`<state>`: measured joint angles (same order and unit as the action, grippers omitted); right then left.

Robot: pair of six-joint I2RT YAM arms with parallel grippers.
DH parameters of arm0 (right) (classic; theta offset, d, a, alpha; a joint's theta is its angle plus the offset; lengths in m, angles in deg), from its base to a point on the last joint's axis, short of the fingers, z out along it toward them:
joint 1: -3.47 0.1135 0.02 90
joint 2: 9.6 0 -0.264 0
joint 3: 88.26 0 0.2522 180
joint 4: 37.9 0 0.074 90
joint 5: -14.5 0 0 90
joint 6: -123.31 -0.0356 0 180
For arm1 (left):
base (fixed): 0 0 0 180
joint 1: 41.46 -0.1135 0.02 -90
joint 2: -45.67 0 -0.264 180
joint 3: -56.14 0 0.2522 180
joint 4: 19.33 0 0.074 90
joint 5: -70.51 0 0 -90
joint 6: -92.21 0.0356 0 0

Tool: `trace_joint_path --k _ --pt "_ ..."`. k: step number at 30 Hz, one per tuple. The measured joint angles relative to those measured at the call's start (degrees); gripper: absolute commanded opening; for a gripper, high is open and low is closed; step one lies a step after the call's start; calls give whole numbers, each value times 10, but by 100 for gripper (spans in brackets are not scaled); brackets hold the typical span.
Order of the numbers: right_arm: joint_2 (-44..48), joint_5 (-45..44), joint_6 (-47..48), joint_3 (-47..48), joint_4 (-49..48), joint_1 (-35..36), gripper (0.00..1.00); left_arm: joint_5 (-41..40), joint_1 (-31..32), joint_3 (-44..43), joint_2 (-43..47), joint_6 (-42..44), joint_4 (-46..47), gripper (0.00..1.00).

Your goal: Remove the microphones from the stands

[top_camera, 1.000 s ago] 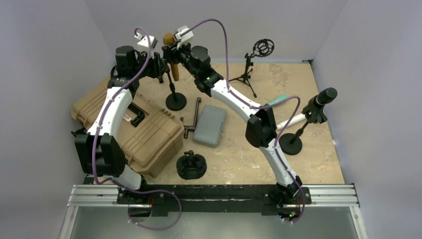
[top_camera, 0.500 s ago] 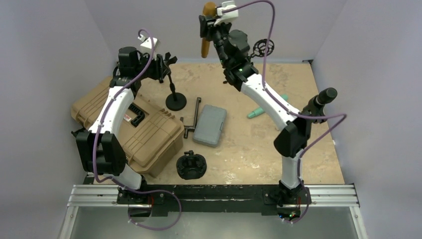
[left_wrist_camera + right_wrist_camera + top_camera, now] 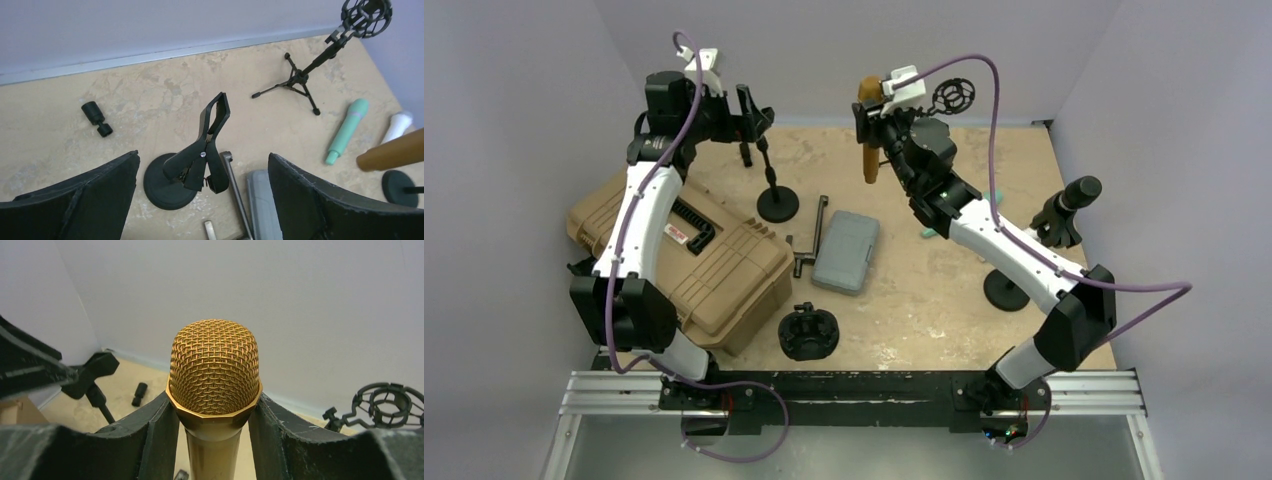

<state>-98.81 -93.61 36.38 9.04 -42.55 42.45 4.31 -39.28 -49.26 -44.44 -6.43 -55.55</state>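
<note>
**Right claw.** The right claw (image 3: 871,128) is closed partway on the gold microphone (image 3: 869,150). In the right wrist view its two fingers (image 3: 159,432) press on the handle from either side, just below the mesh head.

**Microphone location.** The microphone hangs in the air, clear of the table (image 3: 924,290), head uppermost and handle pointing down. In the top view it sits at 12 o'clock from the grey box (image 3: 846,250) and at about 2 o'clock from the stand (image 3: 777,204), well apart from it.

**Left claw.** The left claw (image 3: 754,108) is spread wide and holds nothing. It hovers at 11 o'clock above the stand's round base. In the left wrist view the stand's clip (image 3: 210,135) shows between the two fingers and touches neither. The clip is empty.

**Surroundings.**
- A tan case (image 3: 694,250) lies at 8 o'clock from the stand.
- A tripod (image 3: 300,80) with a ring mount stands at 1 o'clock on the table.
- A teal microphone (image 3: 347,131) lies flat at 5 o'clock from the tripod.
</note>
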Motion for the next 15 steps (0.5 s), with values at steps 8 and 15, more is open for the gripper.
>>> trace_joint_path --k 8,15 --pt "54 11 -9 -37 19 0 0 -12 -14 -97 -24 -90 -69 63" --pt "78 11 -10 -46 16 0 0 -17 -14 -112 -51 -105 -99 54"
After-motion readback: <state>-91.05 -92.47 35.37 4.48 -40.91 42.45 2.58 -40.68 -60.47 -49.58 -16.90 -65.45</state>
